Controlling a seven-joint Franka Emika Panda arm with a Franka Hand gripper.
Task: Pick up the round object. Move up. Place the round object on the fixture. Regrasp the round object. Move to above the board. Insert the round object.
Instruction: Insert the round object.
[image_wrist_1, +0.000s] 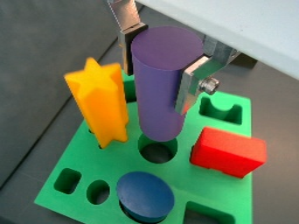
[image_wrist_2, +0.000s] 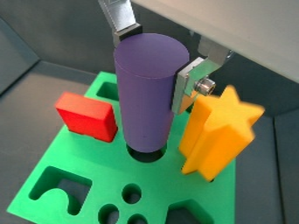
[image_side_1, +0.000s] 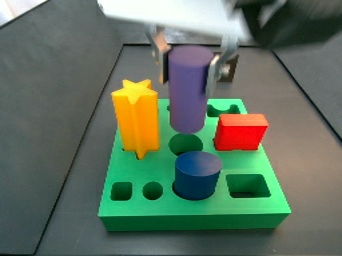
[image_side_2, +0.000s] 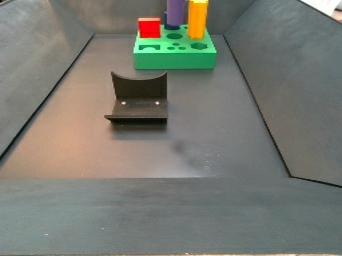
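Observation:
My gripper (image_wrist_1: 162, 63) is shut on the round object (image_wrist_1: 160, 87), a smooth purple cylinder held upright by its upper part. In both wrist views a silver finger (image_wrist_2: 188, 80) presses on each side of it. The round object (image_side_1: 187, 88) hangs over the green board (image_side_1: 201, 208), its lower end just above an open round hole (image_side_1: 185, 145). In a side view the gripper (image_side_1: 191, 50) sits at the top, partly blurred. The fixture (image_side_2: 136, 98), a dark bracket with a curved notch, stands alone on the floor nearer the camera than the board (image_side_2: 174, 58).
On the board stand a tall yellow star (image_side_1: 135, 120), a red block (image_side_1: 242, 131) and a dark blue cylinder (image_side_1: 197, 175), all close around the round hole. Several smaller holes lie along the board's front. Dark sloping walls (image_side_2: 54, 90) enclose the floor.

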